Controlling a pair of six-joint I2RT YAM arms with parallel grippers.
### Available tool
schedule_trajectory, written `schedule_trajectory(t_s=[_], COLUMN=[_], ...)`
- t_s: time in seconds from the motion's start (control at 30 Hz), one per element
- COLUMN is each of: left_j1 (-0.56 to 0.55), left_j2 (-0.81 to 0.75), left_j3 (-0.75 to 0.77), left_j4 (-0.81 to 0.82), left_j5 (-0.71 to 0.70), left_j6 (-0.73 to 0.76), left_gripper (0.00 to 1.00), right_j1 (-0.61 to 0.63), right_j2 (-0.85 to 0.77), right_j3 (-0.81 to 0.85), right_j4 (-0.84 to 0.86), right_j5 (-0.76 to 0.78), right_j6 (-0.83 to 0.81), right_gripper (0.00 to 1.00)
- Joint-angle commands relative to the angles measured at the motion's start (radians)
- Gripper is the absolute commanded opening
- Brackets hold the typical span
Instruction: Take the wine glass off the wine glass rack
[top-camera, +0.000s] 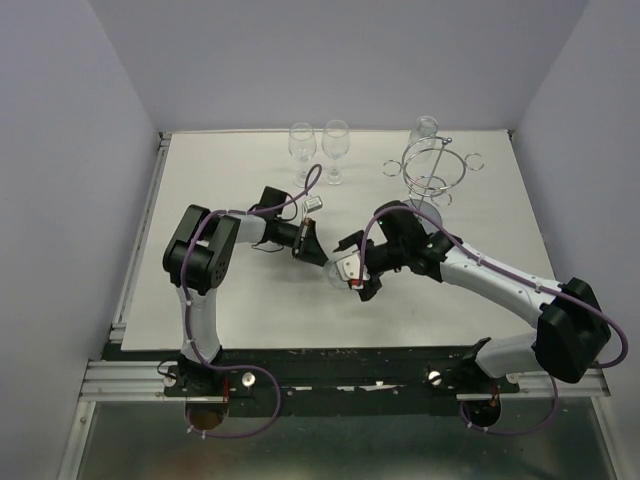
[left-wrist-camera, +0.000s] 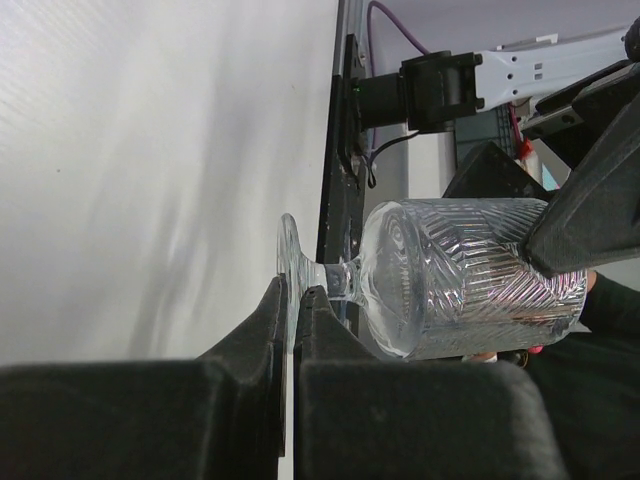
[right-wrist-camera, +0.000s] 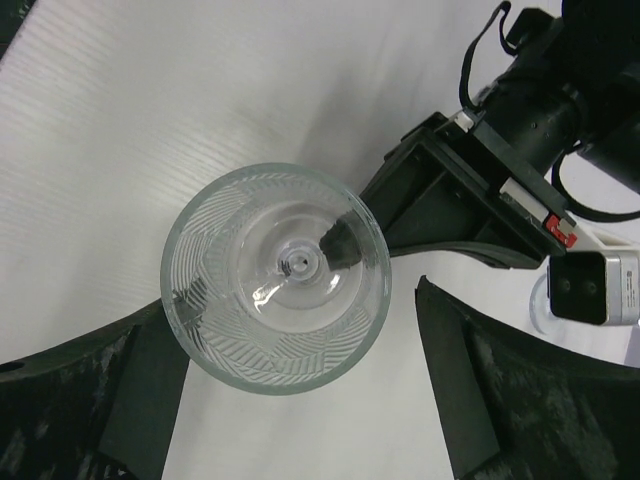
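Observation:
A patterned wine glass (top-camera: 333, 272) is held upright above the table between the two arms. My left gripper (left-wrist-camera: 293, 290) is shut on its round foot (left-wrist-camera: 287, 262), and the stem and bowl (left-wrist-camera: 470, 280) point up. My right gripper (right-wrist-camera: 290, 300) is open around the bowl (right-wrist-camera: 275, 278): one finger (right-wrist-camera: 150, 380) sits at the rim's left, the other finger (right-wrist-camera: 470, 380) stands apart on the right. The chrome wine glass rack (top-camera: 432, 168) stands at the back right, away from both grippers, with another glass (top-camera: 426, 128) at its far side.
Two more wine glasses (top-camera: 301, 145) (top-camera: 335, 148) stand upright at the back centre of the white table (top-camera: 230, 300). The table's near edge meets the black rail (top-camera: 340, 362) carrying the arm bases. Grey walls enclose the left, back and right.

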Motion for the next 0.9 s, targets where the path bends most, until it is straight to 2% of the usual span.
schedule_trajectory(t_s=[0.0,0.13,0.5,0.63,0.77,0.87], left_j1=[-0.036,-0.04,-0.041,-0.041,-0.047,-0.055], left_j2=[0.01,0.016,0.008,-0.003,-0.021,-0.059], left_j3=[0.036,0.039,0.042,0.048,0.139,0.142], left_j4=[0.0,0.001,-0.002,-0.057,-0.383,-0.438], left_j5=[0.092,0.097,0.083,0.051,-0.069,-0.156], left_j6=[-0.015,-0.018,-0.018,0.019,0.301,0.375], left_gripper=[0.0,0.0,0.01,0.2,0.36,0.43], right_j1=[0.013,0.014,0.014,0.014,0.014,0.01], right_j2=[0.0,0.021,0.023,0.023,0.015,0.012], right_j3=[0.035,0.061,0.056,0.055,0.047,0.044], right_j4=[0.029,-0.025,-0.011,-0.011,0.007,0.021], right_j5=[-0.117,-0.168,-0.154,-0.148,-0.127,-0.075], right_j6=[-0.008,0.004,0.093,0.13,0.198,0.306], right_gripper=[0.96,0.97,0.74,0.65,0.59,0.56])
